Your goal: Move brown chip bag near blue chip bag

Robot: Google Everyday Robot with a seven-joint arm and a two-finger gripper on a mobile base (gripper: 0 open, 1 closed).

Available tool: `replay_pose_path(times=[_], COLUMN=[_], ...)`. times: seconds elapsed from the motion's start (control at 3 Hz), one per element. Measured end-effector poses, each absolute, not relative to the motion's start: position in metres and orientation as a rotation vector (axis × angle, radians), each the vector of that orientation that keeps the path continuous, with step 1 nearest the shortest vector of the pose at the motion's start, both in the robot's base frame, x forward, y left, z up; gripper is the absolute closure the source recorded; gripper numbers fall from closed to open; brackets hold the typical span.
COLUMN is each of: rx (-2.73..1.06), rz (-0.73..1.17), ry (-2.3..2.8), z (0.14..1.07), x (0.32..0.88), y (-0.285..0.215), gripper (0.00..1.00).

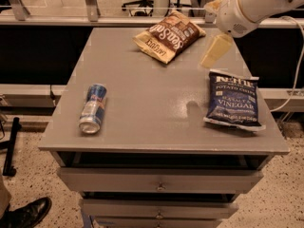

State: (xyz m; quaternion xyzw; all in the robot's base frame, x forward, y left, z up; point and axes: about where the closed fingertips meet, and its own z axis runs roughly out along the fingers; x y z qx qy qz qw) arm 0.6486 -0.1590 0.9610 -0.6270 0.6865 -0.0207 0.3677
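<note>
We are seeing the claw (216, 51) over the desk's (142, 113) far right, but cannot tell its grip. The brown chip bag (169, 36) is lying by the far edge, long axis running near-left to far-right, open surface separating it from the blue chip bag (233, 99).

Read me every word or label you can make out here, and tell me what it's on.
"POTATO CHIPS", "VINEGAR": blue chip bag; brand line above is blurred.
Large white lettering, unreadable: brown chip bag.
Markings, unreadable: can.
No text: gripper, hanging over the table between the bags.

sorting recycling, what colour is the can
Can: blue and silver, camera view; claw hovers beside brown chip bag.
</note>
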Motion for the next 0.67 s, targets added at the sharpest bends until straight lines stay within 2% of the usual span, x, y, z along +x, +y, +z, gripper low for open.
replay_pose_path(times=[0.67], rx=[-1.663], rz=[-0.077], ry=[1.660], z=[0.947], x=[0.707], y=[-0.131], gripper=[0.00])
